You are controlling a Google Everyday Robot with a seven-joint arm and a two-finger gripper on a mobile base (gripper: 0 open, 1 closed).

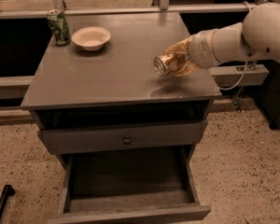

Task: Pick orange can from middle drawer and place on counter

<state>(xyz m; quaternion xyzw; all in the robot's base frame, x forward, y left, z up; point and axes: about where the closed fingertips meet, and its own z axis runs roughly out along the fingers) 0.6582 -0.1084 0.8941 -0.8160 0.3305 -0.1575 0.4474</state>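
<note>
My gripper comes in from the right on a white arm and is opening around the orange can. The can lies on its side in the fingers, silver end facing left, held just above the right part of the counter; its shadow falls on the top below it. The middle drawer of the cabinet is pulled open, and its dark floor holds nothing I can see.
An upright green patterned can stands at the counter's back left, with a pale bowl beside it. A shut drawer front with a small round knob sits above the open drawer. A metal rail runs behind the cabinet.
</note>
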